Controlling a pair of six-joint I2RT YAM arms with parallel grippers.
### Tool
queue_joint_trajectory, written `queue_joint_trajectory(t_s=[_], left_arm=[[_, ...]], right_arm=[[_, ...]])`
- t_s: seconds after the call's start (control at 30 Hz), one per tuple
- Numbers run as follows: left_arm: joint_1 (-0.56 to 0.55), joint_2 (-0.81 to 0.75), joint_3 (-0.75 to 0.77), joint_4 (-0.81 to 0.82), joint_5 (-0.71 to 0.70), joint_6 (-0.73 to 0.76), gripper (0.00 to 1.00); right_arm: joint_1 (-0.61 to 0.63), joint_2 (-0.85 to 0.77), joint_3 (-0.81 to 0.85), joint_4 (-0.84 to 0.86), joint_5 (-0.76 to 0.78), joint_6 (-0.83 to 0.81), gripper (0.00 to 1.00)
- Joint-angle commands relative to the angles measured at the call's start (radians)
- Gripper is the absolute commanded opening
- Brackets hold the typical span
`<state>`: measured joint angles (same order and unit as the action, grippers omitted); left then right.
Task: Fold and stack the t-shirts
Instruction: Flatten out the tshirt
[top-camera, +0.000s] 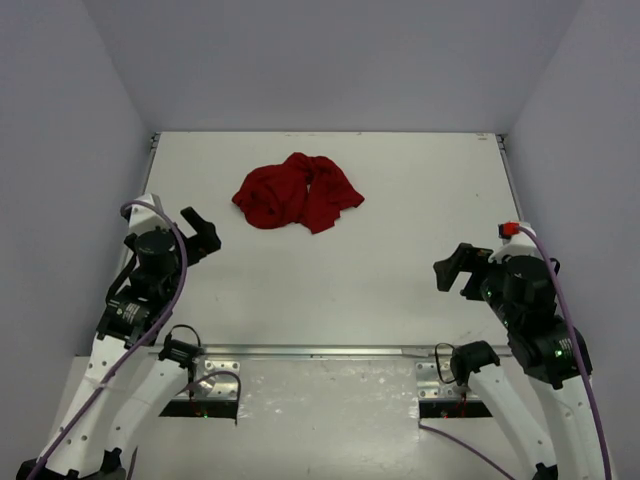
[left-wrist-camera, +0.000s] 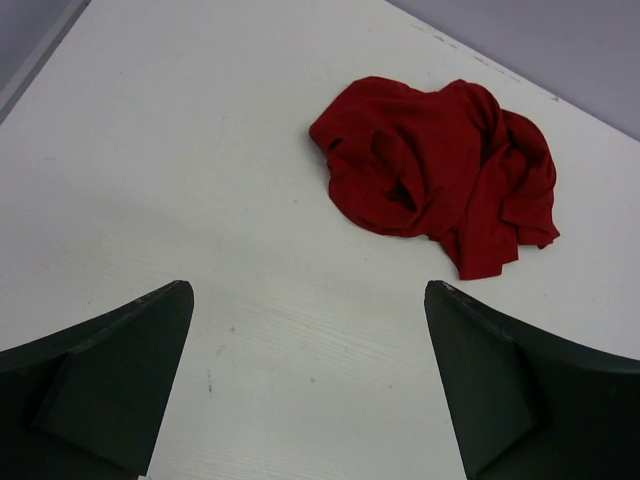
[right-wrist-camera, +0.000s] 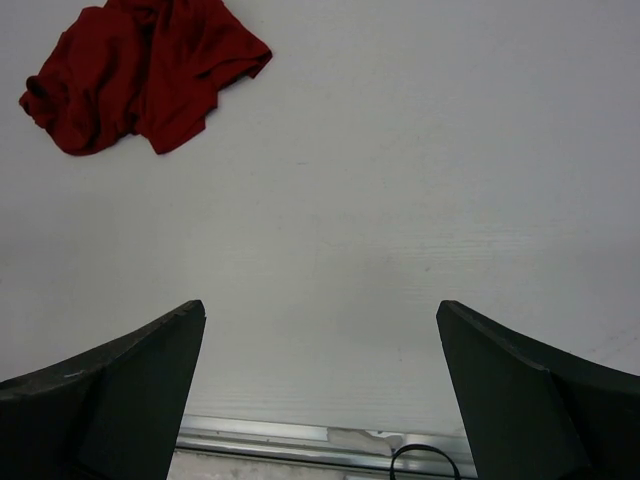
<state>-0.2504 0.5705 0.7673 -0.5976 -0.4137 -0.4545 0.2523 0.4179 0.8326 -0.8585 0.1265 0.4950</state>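
A dark red t-shirt lies crumpled in a heap on the white table, toward the back, a little left of centre. It also shows in the left wrist view and at the top left of the right wrist view. My left gripper is open and empty at the table's left side, short of the shirt. My right gripper is open and empty at the right side, far from the shirt.
Grey walls close in the table at the back and both sides. A metal rail runs along the table's near edge; it shows in the right wrist view with a black cable loop.
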Motion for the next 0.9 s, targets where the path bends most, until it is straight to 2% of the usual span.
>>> queue_joint_trajectory(t_s=[0.0,0.2,0.33,0.4,0.5,0.57,0.6,0.63,0.73,0.8,0.87], left_arm=[[-0.006,0.02,0.006,0.018,-0.011,-0.018,1.0],[-0.006,0.063,0.021,0.035,0.045,-0.01,1.0],[-0.006,0.146,0.052,0.033,0.108,-0.068,1.0],[-0.006,0.228,0.062,0.047,0.11,-0.142,1.0],[-0.025,0.429,0.092,0.158,0.142,-0.217,1.0],[-0.07,0.624,0.178,0.177,0.084,-0.24,0.99],[-0.119,0.685,0.217,0.183,0.017,-0.239,0.97],[-0.133,0.809,0.255,0.196,0.004,-0.231,0.89],[-0.162,1.031,0.415,0.182,-0.01,-0.202,0.64],[-0.176,1.124,0.522,0.13,-0.063,-0.194,0.58],[-0.178,1.241,0.607,0.104,-0.095,-0.191,0.58]], right_arm=[[0.005,-0.002,-0.023,0.061,-0.018,0.014,0.99],[0.007,-0.022,-0.023,0.068,-0.03,0.016,0.99],[0.007,-0.018,-0.035,0.082,-0.074,0.004,0.99],[0.005,-0.005,-0.041,0.085,-0.108,-0.003,0.99],[0.005,0.036,-0.046,0.082,-0.122,0.007,0.99],[0.005,0.059,-0.052,0.096,-0.18,0.007,0.99],[0.005,0.064,-0.061,0.102,-0.194,0.008,0.99],[0.005,0.07,-0.067,0.116,-0.206,0.008,0.99],[0.005,0.078,-0.082,0.122,-0.232,0.007,0.99],[0.005,0.076,-0.093,0.122,-0.246,0.005,0.99],[0.005,0.071,-0.101,0.119,-0.252,0.004,0.99]])
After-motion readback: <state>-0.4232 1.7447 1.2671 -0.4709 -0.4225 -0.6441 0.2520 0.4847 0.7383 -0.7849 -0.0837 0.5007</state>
